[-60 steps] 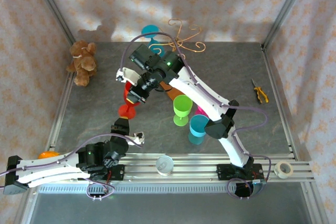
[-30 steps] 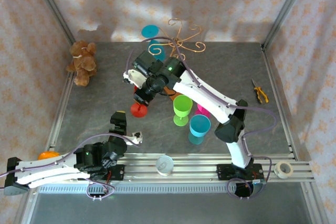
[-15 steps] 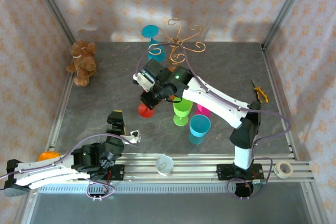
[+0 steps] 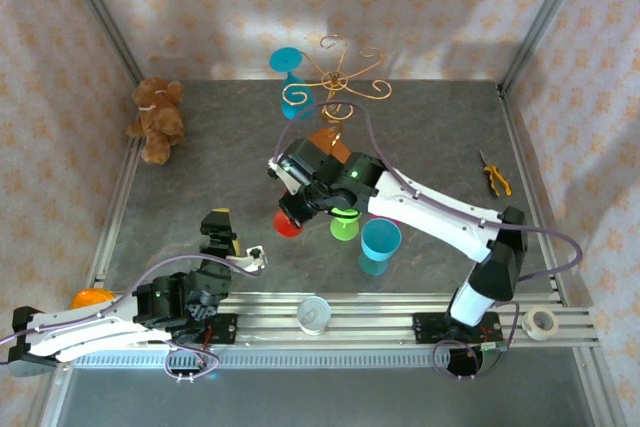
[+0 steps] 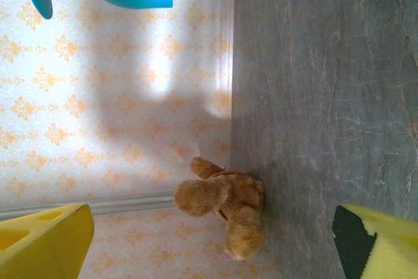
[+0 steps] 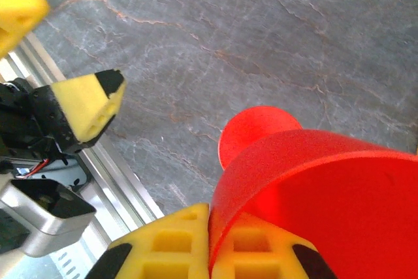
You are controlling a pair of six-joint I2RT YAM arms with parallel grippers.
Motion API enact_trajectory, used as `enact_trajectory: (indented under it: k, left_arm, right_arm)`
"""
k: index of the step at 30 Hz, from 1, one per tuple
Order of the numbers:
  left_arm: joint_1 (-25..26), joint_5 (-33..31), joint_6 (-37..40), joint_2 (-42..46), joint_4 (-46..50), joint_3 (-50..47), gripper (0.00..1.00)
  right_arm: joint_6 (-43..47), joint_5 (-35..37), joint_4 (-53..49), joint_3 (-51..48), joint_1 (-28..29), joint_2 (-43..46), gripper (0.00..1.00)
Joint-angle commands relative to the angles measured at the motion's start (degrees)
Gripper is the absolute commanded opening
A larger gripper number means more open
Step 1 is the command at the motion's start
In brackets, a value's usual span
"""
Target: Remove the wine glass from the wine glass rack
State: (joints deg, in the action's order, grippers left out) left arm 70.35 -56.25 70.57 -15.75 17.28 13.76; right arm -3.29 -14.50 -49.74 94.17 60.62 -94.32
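Wine glass first: the red wine glass (image 4: 288, 224) is off the rack, at the centre of the top view, left of the green glass (image 4: 345, 219). The right gripper (image 4: 298, 205) is clamped on it. In the right wrist view its yellow pads (image 6: 176, 243) sit closed along the lower edge, with the red bowl (image 6: 326, 207) pressed against them and the round foot (image 6: 258, 135) beyond; whether that foot touches the grey table (image 4: 200, 187) is hard to judge.

The wine glass rack (image 4: 340, 82) stands upper centre, its brown base (image 4: 325, 137) just above the right arm's wrist, and a blue glass (image 4: 287, 60) hangs from a left-hand loop. A cyan cup (image 4: 380, 244) stands lower right of the green glass.

The left gripper (image 4: 238, 242) sits lower left with jaws spread wide and nothing between them; its fingers (image 5: 46, 246) frame a teddy bear (image 5: 225, 204) against the patterned wall.

Pliers (image 4: 493, 175) lie at the right edge, a tape roll (image 4: 541, 323) at lower right.
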Motion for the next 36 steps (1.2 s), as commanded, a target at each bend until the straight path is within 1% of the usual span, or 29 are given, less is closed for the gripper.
enact_trajectory:
  k: [1, 5, 6, 22, 36]
  left_arm:
    - [-0.5, -1.5, 0.8, 0.7, -1.8, 0.3, 0.96]
    - [-0.5, -1.6, 0.9, 0.7, -2.3, 0.3, 0.96]
    - [-0.5, -1.6, 1.0, 0.8, -2.3, 0.3, 0.96]
    - [-0.6, -1.7, 1.1, 1.2, -1.2, 0.1, 0.95]
    - [-0.7, -1.4, 0.8, 1.3, -0.1, 0.0, 0.95]
  right_arm:
    - [-3.1, 3.8, 2.7, -2.4, 1.4, 2.7, 0.0]
    - [-4.3, 9.0, 1.8, -4.2, 3.6, 2.7, 0.0]
    - [-4.7, 9.2, 1.8, -4.7, 3.9, 2.7, 0.0]
    - [-10.6, 10.0, 3.6, -11.3, 5.8, 3.0, 0.0]
    - [-12.4, 12.3, 2.9, -11.9, 6.7, 0.8, 0.0]
